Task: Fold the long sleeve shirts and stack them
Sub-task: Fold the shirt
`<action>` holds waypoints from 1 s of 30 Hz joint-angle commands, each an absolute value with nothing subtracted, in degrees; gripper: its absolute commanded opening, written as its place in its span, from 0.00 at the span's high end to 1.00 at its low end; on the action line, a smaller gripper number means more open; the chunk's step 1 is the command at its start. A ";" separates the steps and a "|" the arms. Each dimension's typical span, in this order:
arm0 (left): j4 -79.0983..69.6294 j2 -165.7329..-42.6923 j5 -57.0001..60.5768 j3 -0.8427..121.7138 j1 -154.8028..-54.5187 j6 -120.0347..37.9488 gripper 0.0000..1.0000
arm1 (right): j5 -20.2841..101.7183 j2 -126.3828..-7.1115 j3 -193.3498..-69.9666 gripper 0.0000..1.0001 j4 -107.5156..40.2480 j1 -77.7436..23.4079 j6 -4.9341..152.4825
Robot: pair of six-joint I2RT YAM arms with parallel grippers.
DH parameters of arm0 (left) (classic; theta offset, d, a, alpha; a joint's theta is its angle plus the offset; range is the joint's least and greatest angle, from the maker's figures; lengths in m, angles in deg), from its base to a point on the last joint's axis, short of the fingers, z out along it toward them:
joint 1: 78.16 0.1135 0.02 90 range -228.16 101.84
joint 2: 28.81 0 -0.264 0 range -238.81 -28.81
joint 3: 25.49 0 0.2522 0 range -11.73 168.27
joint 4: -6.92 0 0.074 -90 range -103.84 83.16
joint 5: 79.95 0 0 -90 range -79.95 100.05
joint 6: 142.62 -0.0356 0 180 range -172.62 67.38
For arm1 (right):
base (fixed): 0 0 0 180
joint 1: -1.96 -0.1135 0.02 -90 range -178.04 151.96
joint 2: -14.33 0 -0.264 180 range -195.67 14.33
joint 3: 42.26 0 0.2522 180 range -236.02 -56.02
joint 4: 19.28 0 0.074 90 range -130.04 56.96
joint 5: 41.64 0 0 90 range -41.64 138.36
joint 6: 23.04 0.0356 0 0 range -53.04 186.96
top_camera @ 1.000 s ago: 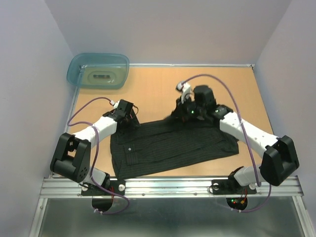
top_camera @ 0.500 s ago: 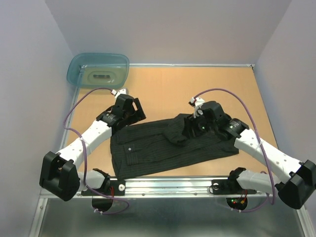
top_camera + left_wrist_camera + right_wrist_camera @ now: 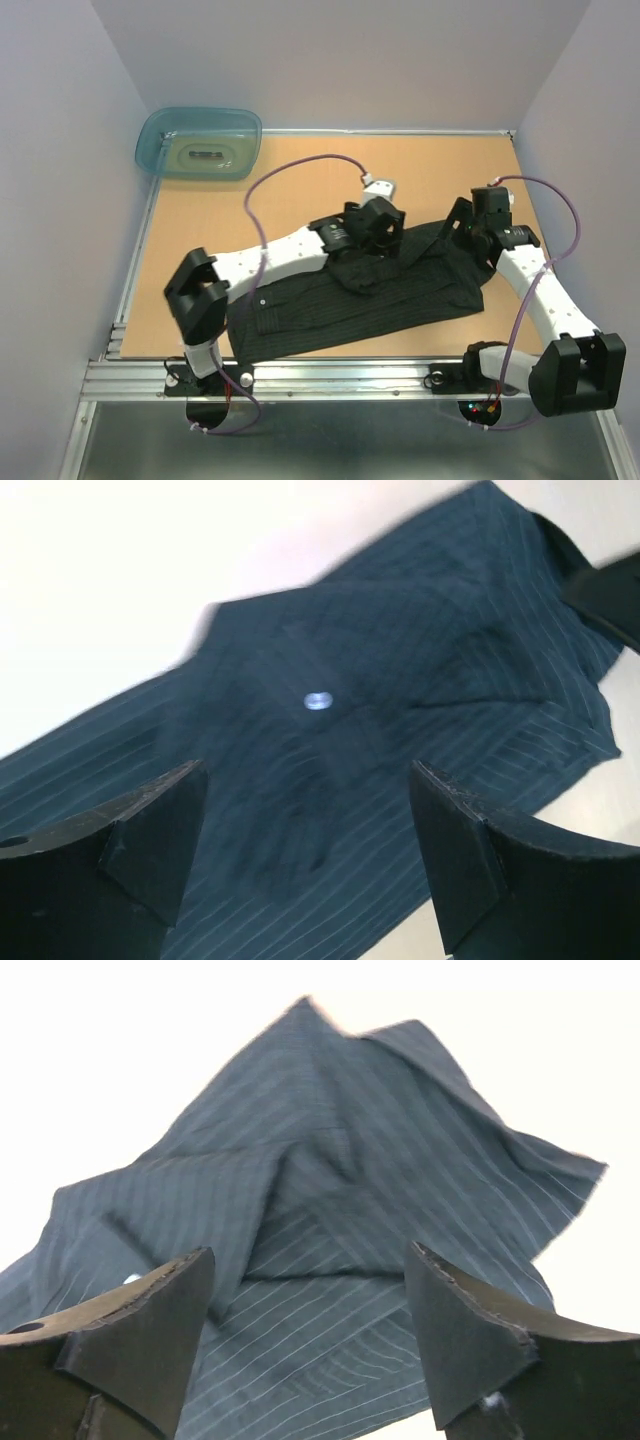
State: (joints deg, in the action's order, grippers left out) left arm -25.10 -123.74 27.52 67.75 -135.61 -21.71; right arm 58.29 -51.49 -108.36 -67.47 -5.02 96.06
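Pale walls are enclosing an orange worktop (image 3: 300,180), where the dark pinstriped shirt (image 3: 330,300) is lying along the near edge, bunching up toward the middle. The left gripper (image 3: 305,767) and right gripper (image 3: 307,1250) are hovering over that bunch, jaws spread wide and gripping nothing, probably lining up to pinch a fold. Blur is smearing the cloth, making its layers hard to separate.

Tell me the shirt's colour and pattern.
The shirt is dark charcoal with thin pale pinstripes, which show best in the right wrist view.
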 commanded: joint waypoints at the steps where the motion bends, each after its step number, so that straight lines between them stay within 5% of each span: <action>1: -28.80 -133.20 31.67 79.54 -140.29 -23.44 0.11 | 59.08 -50.44 -105.33 0.17 -68.37 -0.16 101.93; 10: -35.66 -151.32 35.44 95.39 -144.87 -24.94 0.16 | 59.70 -48.25 -104.10 0.14 -68.28 6.53 103.43; 30: -41.82 -156.34 41.60 95.58 -145.22 -20.63 0.24 | 55.92 -47.72 -102.61 0.14 -66.44 6.53 102.73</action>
State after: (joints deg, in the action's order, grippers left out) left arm -39.81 -157.45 38.96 92.95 -144.86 -21.53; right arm 56.83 -49.02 -103.40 -68.54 6.41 102.60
